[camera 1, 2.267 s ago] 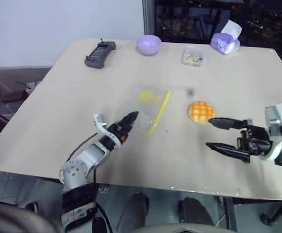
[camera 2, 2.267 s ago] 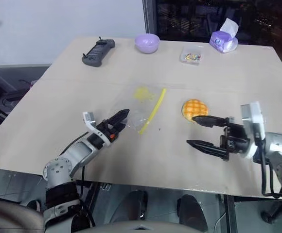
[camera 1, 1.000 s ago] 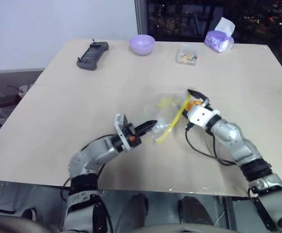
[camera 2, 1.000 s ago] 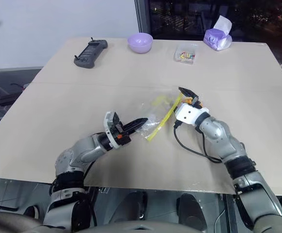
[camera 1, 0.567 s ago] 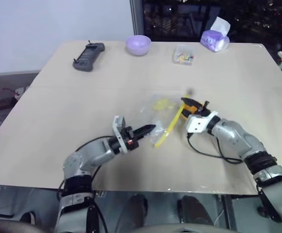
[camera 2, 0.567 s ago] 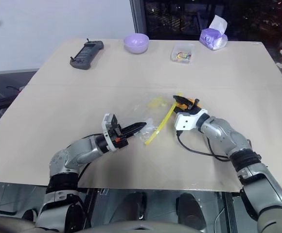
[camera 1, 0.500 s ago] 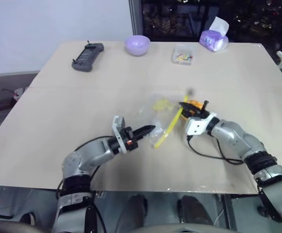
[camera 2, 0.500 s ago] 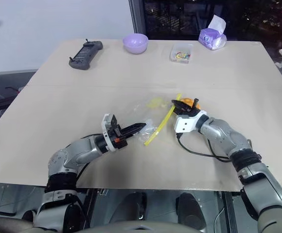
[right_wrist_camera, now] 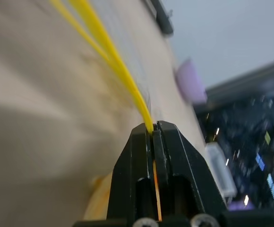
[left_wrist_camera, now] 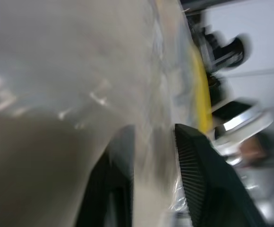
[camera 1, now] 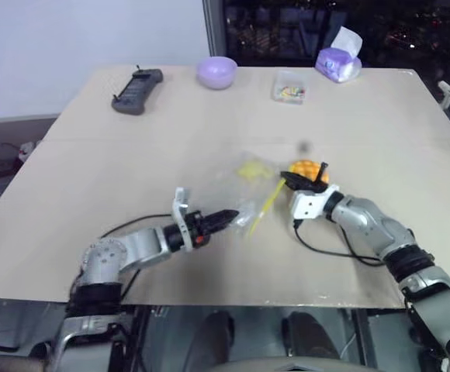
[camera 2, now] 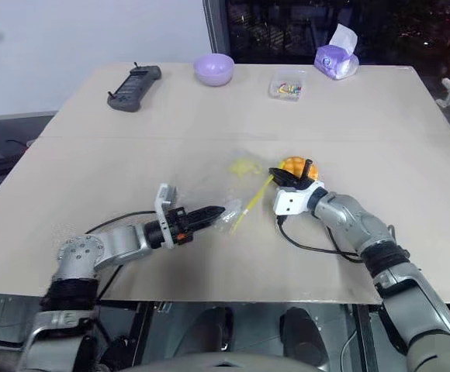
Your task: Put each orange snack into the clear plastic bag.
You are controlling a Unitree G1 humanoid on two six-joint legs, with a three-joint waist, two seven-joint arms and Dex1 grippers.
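The orange snack [camera 1: 306, 168] is a round, domed bun, orange-yellow, with a criss-cross grid pressed into its top. It sits on the table [camera 1: 93, 155] just beyond the right gripper's fingers, which partly cover its near side. One bun is clearly seen.

Just beside the snack, on its left, lies the clear plastic bag [camera 1: 250, 190]: thin, crumpled, see-through film with a bright yellow zip strip [camera 1: 264, 206] running along the edge nearest the snack. A pale yellow patch shows through the film at the bag's far end; what it is cannot be told.

The right gripper [right_wrist_camera: 154, 133] is closed on the zip strip, its two black fingers pinched together with the yellow strip emerging from between the tips. It sits immediately in front of the snack.

The left gripper [camera 1: 230, 216] is at the bag's near corner, further from the snack. In its wrist view the fingers [left_wrist_camera: 197, 166] stand slightly apart with bag film lying between them; a firm grip cannot be confirmed.

Well beyond the snack, along the table's far edge: a black handheld controller [camera 1: 136, 80], a lilac bowl [camera 1: 216, 71], a small clear box [camera 1: 290, 86] of colourful bits, and a purple tissue pack [camera 1: 337, 64].
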